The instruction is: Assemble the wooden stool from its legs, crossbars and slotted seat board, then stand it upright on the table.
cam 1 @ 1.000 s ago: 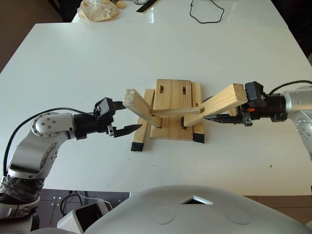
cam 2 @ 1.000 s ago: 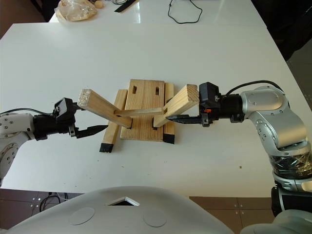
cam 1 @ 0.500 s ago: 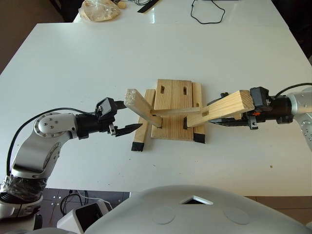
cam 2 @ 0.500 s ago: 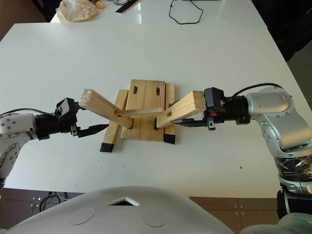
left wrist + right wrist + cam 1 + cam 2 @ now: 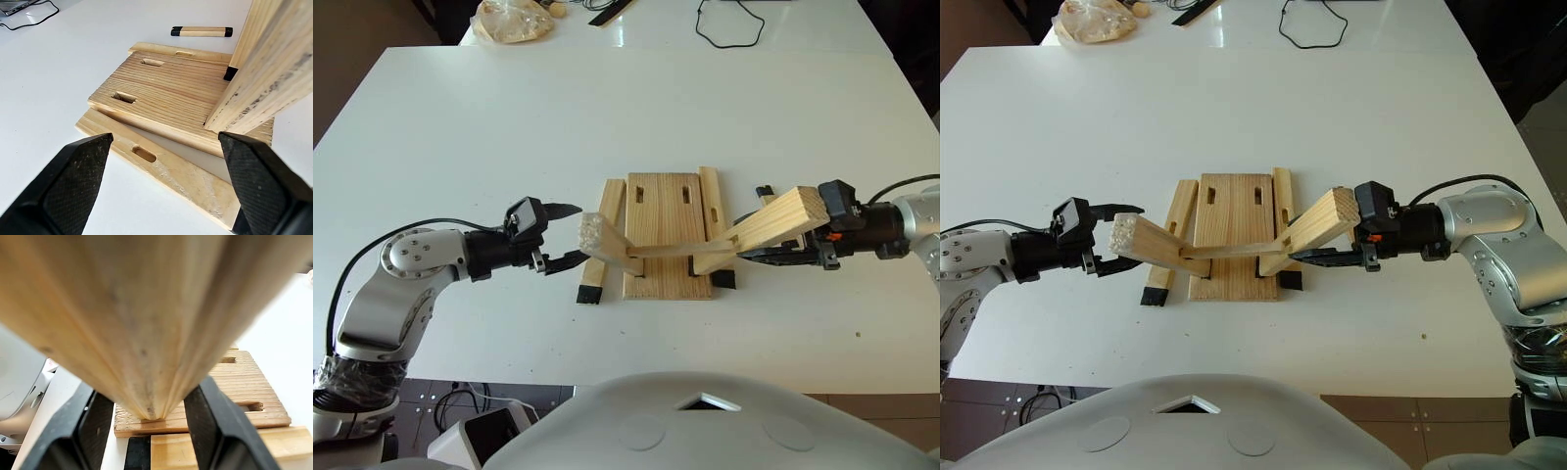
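1. Noticeably lowers the joined frame of two legs and one crossbar [image 5: 664,251] and draws it rightward, compared with a second ago.
2. Holds the right leg [image 5: 766,227] clenched in the right tool [image 5: 752,251], with fingers [image 5: 93,431] pressed against both sides of the wood. Carries the leg's raised end lower and farther right than before.
3. Keeps the left tool [image 5: 581,232] released and spread wide, in about the same place as earlier.
4. Brings the wrapped end of the left leg [image 5: 612,247] down between that tool's fingertips [image 5: 73,186], formerly well above them. Cannot tell whether wood and pads touch.
5. Drags the slotted seat board [image 5: 668,211] a little toward the robot and slightly askew. Leaves it flat on the bench [image 5: 460,127], with both leg feet resting on its near part.
6. Leaves the left loose piece [image 5: 610,201] flat just beside the board, black tip toward the robot.
7. Leaves the right loose piece [image 5: 710,201] flat along the board's other edge, shifted slightly with it.
8. Leaves the short black-tipped bar [image 5: 201,31] lying apart on the bench, beyond the right loose piece.
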Robot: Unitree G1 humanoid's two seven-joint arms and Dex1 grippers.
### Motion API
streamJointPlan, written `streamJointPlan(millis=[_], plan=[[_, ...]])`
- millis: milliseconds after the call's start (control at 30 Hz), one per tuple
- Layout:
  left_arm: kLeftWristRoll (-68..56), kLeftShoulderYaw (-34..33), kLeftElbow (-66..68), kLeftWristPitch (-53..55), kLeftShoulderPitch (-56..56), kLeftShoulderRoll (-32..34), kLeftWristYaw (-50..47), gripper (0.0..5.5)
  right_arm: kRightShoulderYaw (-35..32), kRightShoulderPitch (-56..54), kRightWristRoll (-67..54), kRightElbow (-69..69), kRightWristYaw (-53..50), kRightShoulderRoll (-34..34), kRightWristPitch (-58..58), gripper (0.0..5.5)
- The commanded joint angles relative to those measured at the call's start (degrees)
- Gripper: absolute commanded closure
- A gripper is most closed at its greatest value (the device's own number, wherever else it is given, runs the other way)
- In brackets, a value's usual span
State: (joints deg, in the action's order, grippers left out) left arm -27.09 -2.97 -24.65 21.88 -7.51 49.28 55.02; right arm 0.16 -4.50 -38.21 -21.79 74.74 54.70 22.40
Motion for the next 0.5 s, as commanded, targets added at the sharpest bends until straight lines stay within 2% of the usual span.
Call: streamJointPlan(millis=[33, 167, 500], plan=[[0.99, 0.41, -0.09, 0.44, 0.63, -0.59, -0.72, 1.5, 3.84, 0.66, 5.86, 2.51, 0.54, 1.06, -0.27, 3.48], [0.44, 0.48, -2.08, 0.58, 0.45, 0.08, 0.21, 1.5, 5.5, 0.69, 9.15, 2.39, 0.63, 1.71, -3.74, 3.48], [0.73, 1.18, -7.89, 0.38, -3.19, 1.26, 2.08, 1.5, 6.2, -0.44, 8.93, 1.15, 0.24, 1.41, -4.38, 3.48]])
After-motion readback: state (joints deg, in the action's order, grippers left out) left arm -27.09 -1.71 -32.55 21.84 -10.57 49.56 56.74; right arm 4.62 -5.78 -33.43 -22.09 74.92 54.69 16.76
